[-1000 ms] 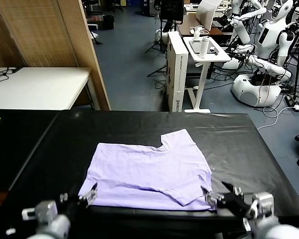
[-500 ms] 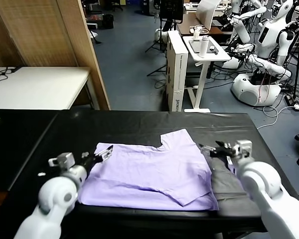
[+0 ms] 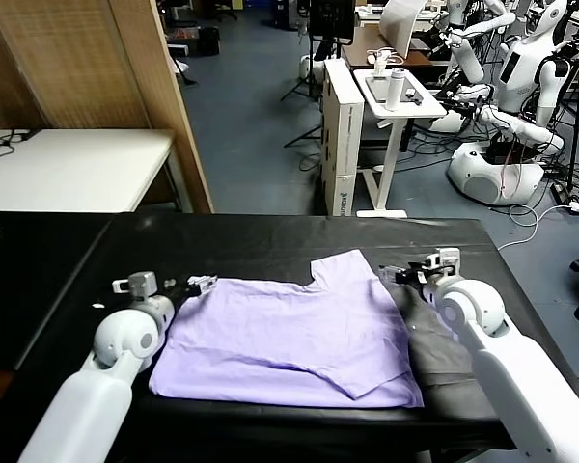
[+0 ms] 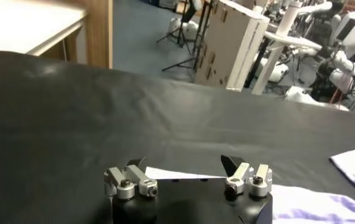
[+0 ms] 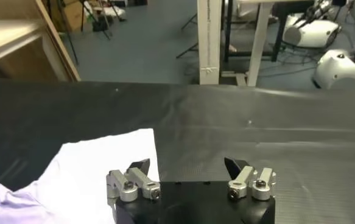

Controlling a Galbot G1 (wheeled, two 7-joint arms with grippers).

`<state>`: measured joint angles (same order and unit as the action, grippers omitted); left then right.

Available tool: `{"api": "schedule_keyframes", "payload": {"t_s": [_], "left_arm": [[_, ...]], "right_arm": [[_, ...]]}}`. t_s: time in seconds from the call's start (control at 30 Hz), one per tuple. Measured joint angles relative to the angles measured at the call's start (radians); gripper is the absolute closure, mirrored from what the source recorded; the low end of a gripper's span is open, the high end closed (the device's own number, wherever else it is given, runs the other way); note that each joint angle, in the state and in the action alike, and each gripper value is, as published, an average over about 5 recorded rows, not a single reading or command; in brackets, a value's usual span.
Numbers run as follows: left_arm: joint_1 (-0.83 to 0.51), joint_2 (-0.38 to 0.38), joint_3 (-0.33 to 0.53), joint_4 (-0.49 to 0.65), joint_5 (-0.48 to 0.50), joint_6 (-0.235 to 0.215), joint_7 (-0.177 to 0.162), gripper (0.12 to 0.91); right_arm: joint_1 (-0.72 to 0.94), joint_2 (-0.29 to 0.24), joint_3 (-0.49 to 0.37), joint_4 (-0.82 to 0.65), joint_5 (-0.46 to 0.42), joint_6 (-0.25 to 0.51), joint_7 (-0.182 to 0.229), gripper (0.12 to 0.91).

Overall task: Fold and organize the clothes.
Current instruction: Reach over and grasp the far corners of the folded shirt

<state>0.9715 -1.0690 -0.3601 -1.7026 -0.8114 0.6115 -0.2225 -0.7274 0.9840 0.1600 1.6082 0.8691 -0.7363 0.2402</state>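
Since the earlier frame both tools have advanced to the far corners: left tool [image 3: 201,283] and right tool [image 3: 398,274], jaws wide and empty, flank the T-shirt [image 3: 289,333] on the table [image 3: 270,241]; we should pinch only its top layer.

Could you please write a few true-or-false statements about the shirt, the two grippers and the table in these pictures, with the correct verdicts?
1. The light lavender short-sleeved cotton T-shirt lies spread on the black table cover. True.
2. The left gripper is shut on the shirt. False: its jaws stand open and hold nothing, at the shirt's far left corner.
3. The right gripper is open beside the shirt's far right sleeve. True.
4. The shirt hangs over the table's far edge. False: it lies on the near half, with bare black cover beyond it.
5. The shirt is rolled into a bundle. False: it lies mostly flat.
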Motion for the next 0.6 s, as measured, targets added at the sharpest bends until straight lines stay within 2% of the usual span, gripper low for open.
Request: {"api": "schedule_keyframes", "payload": {"t_s": [0.13,0.4,0.6], "left_arm": [[-0.005,0.000,0.000,0.021,0.004,-0.007,0.001,0.123],[-0.006,0.000,0.001,0.038,0.009,-0.009,0.005,0.128],[0.000,0.000,0.001,0.049,0.015,-0.013,0.009,0.187]], "right_arm": [[0.018,0.013,-0.020,-0.024,-0.005,0.000,-0.010,0.132],[0.032,0.042,-0.058,-0.057,-0.038,0.000,-0.032,0.287],[0.032,0.056,-0.071,-0.070,-0.049,0.001,-0.034,0.378]]}}
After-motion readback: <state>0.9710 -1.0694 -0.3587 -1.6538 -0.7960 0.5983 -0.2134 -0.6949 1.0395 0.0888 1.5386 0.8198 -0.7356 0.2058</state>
